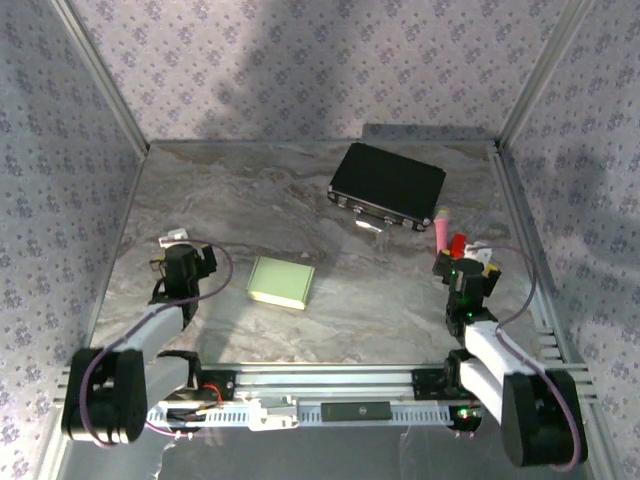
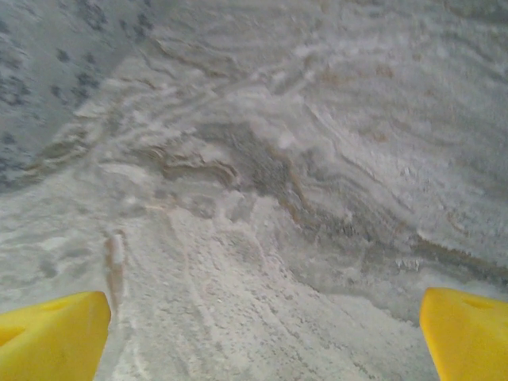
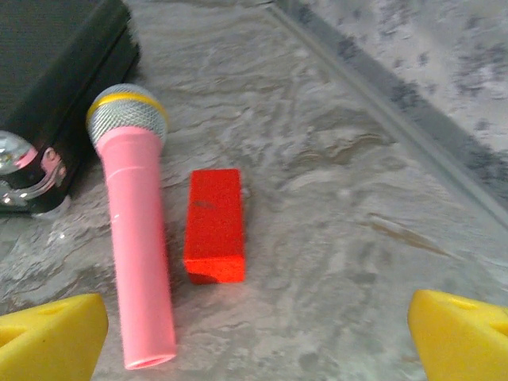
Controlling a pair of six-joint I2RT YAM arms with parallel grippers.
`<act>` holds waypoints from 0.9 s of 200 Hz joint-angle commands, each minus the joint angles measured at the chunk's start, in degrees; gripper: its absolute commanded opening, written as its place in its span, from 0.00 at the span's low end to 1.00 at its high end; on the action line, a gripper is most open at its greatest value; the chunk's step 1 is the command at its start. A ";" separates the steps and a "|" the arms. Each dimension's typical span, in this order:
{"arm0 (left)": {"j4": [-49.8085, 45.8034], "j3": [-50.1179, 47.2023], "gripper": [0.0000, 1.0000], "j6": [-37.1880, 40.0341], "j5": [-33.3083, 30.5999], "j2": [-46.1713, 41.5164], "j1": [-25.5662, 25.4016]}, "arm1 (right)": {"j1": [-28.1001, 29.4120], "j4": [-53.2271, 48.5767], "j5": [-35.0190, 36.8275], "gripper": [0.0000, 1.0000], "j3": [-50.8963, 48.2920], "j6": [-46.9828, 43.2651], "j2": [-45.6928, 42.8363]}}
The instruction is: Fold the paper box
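Fingers (image 2: 51,337) wide apart on left gripper (image 2: 262,335) and right gripper (image 3: 255,337), empty; paper box (image 1: 281,282) pale green, flat rectangle.

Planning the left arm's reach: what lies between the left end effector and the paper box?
In the top view, bare marbled table separates the left end effector from the paper box, besides that arm's own cable loop.

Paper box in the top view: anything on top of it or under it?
Nothing lies on the paper box; its pale green top is bare. It lies flat on the table, so whatever is beneath it is covered.
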 commanded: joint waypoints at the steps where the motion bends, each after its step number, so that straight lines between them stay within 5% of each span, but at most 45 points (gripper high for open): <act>1: 13.79 1.08 1.00 3.74 4.63 4.07 0.80 | -0.44 12.70 -4.98 0.99 2.50 -3.88 5.36; 64: 23.77 3.20 1.00 5.99 7.11 12.91 2.48 | -2.52 20.57 -12.73 0.99 6.61 -9.97 16.68; 101: 41.67 0.70 1.00 5.86 6.91 25.53 3.61 | -4.35 28.64 -17.63 0.99 7.37 -10.83 26.59; 140: 31.03 4.61 1.00 3.80 9.08 23.92 5.32 | -3.88 30.68 -17.82 0.99 8.05 -11.66 30.33; 180: 29.31 6.08 1.00 4.53 10.45 24.52 5.34 | -4.28 20.78 -14.14 0.99 14.04 -9.60 31.35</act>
